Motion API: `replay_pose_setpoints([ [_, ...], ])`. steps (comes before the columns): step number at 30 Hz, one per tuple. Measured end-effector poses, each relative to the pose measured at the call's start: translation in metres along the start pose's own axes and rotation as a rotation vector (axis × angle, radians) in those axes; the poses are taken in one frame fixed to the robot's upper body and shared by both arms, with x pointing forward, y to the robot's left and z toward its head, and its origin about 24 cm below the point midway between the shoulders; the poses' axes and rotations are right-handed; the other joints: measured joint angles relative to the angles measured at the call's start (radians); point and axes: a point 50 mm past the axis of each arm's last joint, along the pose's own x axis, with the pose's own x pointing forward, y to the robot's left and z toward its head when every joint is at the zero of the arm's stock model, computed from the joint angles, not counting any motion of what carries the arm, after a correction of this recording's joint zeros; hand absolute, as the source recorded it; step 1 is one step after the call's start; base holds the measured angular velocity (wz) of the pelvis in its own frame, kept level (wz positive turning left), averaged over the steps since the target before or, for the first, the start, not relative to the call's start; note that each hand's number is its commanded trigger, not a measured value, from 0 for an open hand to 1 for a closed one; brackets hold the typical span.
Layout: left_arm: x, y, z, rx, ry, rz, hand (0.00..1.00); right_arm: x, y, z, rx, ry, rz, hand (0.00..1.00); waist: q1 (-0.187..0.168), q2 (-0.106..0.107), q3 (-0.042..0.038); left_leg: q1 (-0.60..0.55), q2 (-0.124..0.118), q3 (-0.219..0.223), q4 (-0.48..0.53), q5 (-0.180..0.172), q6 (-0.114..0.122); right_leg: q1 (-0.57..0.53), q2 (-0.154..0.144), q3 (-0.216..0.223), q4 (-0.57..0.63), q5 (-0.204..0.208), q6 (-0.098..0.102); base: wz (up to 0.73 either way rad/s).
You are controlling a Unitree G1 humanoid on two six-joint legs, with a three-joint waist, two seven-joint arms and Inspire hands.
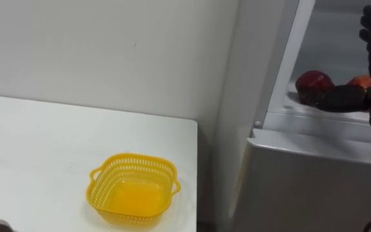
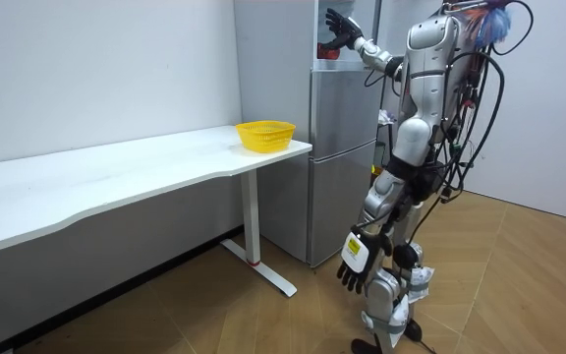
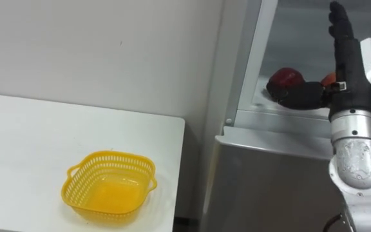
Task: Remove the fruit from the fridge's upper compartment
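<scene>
**Right hand open at upper fridge shelf, fruit not gripped**

Robot stands facing the grey fridge [image 3: 269, 174], beside the white table [image 3: 24, 142]. Right hand [image 3: 351, 84] is raised inside the open upper compartment, its fingers [image 3: 341, 35] straight, together and pointing up, with the thumb [image 3: 301, 96] stretched sideways across the lower front of the red apple [image 3: 285, 80]. Can't tell if the thumb touches it. Apple sits on the shelf, with an orange-red fruit [image 1: 361, 82] just beside it, partly hidden by the hand. Left hand [image 2: 355, 265] hangs low at the robot's side, fingers relaxed. Empty yellow basket [image 3: 110, 154] sits on the table corner near the fridge.
</scene>
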Motion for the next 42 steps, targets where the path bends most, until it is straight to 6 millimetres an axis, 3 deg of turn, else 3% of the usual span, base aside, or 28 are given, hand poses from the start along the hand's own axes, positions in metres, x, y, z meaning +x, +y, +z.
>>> replay_pose_setpoints([
  [13, -0.001, 0.004, -0.001, 0.005, -0.004, 0.020, 0.00, 0.009, 0.015, -0.009, -0.049, 0.066, 0.080, 0.00, -0.005, -0.011, 0.0010, -0.010, -0.003, -0.017, 0.003, 0.000, 0.000, 0.003, -0.001, -0.008, -0.002, 0.000, 0.000, 0.02],
  [29, -0.001, 0.007, -0.002, 0.003, 0.012, 0.018, 0.00, 0.010, 0.013, -0.018, -0.115, 0.105, 0.173, 0.00, 0.004, -0.028, -0.0022, -0.011, -0.005, -0.032, 0.007, 0.001, 0.000, 0.016, -0.002, -0.020, -0.014, 0.000, 0.000, 0.02],
  [42, -0.001, 0.009, 0.002, 0.003, 0.017, 0.026, 0.00, 0.013, 0.013, -0.029, -0.090, 0.175, 0.192, 0.00, 0.004, -0.030, 0.0013, -0.013, -0.006, -0.047, 0.005, 0.001, 0.000, 0.022, -0.002, -0.034, -0.014, 0.000, 0.000, 0.03],
])
